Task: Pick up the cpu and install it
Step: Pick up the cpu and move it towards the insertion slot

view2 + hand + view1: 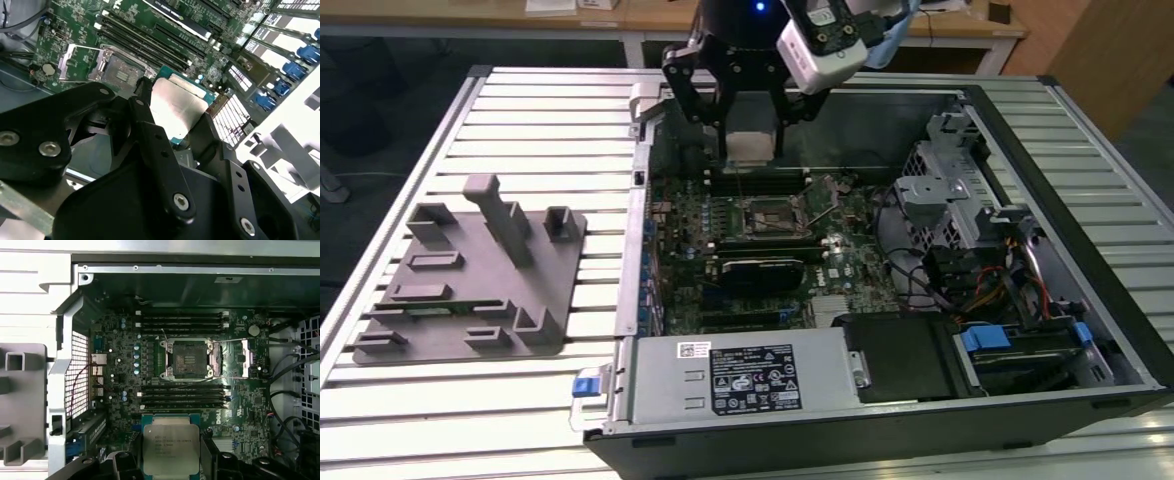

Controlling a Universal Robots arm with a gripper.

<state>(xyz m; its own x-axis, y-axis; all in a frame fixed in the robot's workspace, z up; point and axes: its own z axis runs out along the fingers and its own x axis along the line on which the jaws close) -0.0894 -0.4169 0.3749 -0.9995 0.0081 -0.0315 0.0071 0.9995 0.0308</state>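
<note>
The cpu [750, 146], a flat silvery square chip with a green rim, hangs in the air over the open computer case. My gripper [750, 150] is shut on it, one black finger on each side. In both wrist views the cpu [170, 450] [179, 107] sits between the fingers [155, 150]. Below and ahead lies the motherboard socket [189, 359] [765, 214], its metal frame open and its lever [827, 203] raised. The same socket [121, 74] shows uncovered in the second wrist view. The chip hangs above the board, apart from the socket.
The open computer case [1014, 130] lies on a slatted metal table [520, 110]. A grey plastic holder block [474, 275] stands at the exterior view's left. Inside the case are memory slots [182, 320], a power supply [734, 375], drive cages [954, 190] and cables [987, 290].
</note>
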